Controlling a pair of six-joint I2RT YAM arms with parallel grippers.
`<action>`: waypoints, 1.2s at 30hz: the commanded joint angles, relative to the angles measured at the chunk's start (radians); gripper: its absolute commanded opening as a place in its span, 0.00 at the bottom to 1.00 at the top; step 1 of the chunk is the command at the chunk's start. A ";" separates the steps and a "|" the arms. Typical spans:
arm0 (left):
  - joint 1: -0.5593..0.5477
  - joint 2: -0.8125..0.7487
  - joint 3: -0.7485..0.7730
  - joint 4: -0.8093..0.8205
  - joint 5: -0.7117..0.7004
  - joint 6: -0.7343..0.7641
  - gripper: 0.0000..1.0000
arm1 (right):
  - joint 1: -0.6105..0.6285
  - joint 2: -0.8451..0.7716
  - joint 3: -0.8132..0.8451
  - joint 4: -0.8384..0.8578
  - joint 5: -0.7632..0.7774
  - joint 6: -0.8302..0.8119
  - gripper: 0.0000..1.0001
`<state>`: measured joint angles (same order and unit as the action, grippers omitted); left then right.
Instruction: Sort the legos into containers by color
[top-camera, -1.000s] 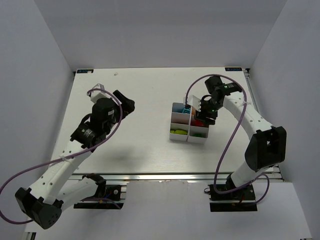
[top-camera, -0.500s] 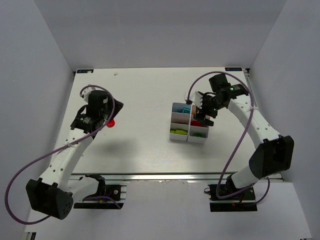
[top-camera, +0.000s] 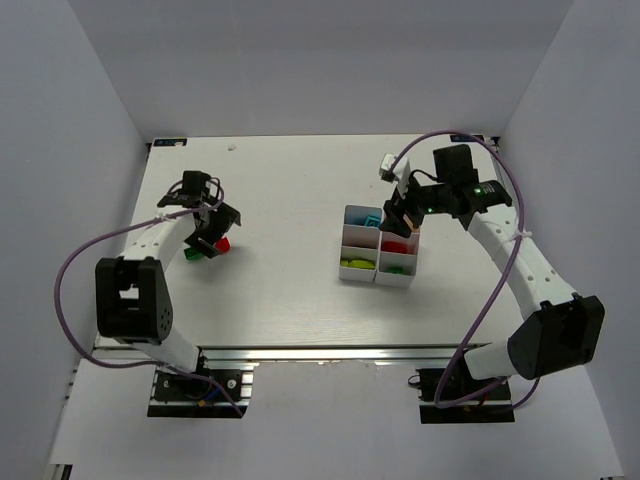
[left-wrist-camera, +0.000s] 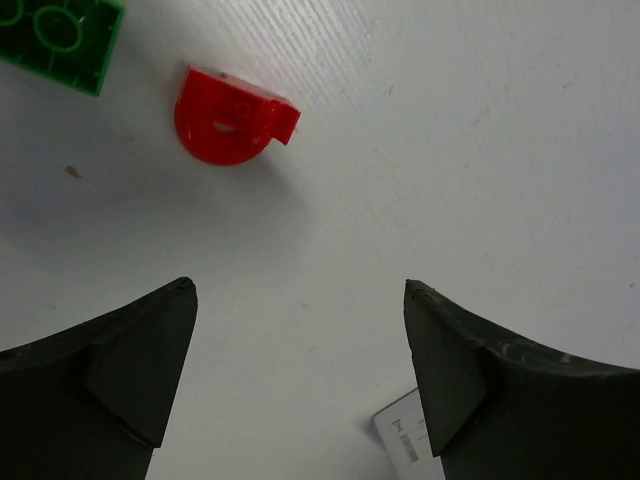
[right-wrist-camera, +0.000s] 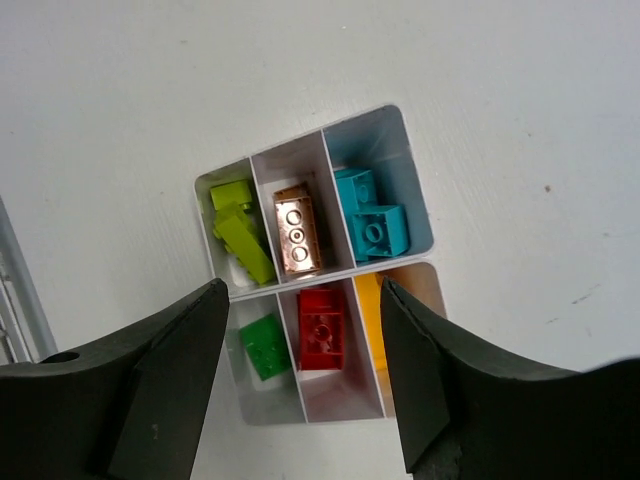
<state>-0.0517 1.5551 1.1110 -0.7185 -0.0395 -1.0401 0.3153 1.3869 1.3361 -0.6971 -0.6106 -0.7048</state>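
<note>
Right gripper (right-wrist-camera: 300, 300) hovers over bins (right-wrist-camera: 418, 180), jaws spread, nothing between them. One row of bins holds lime bricks (right-wrist-camera: 240, 230), orange brick (right-wrist-camera: 298, 232) and cyan bricks (right-wrist-camera: 370, 215). The other row holds green brick (right-wrist-camera: 265, 345) and red brick (right-wrist-camera: 322, 335); its third bin is mostly hidden behind a finger.

Well left of bins, on table (left-wrist-camera: 450, 150): loose red piece (left-wrist-camera: 225, 125) near loose green piece (left-wrist-camera: 60, 35), not touching. Left gripper (left-wrist-camera: 295, 330) just beside them, jaws spread, empty.
</note>
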 joint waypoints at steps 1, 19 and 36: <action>0.004 0.058 0.062 -0.015 0.000 0.046 0.94 | -0.001 -0.015 -0.026 0.090 -0.064 0.086 0.68; 0.007 0.378 0.262 -0.131 -0.194 0.166 0.91 | -0.008 -0.057 -0.110 0.159 -0.049 0.097 0.70; 0.007 0.381 0.247 -0.104 -0.171 0.196 0.35 | -0.024 -0.068 -0.120 0.160 -0.052 0.097 0.70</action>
<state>-0.0486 1.9728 1.3750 -0.8345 -0.2264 -0.8627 0.3004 1.3518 1.2274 -0.5655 -0.6395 -0.6098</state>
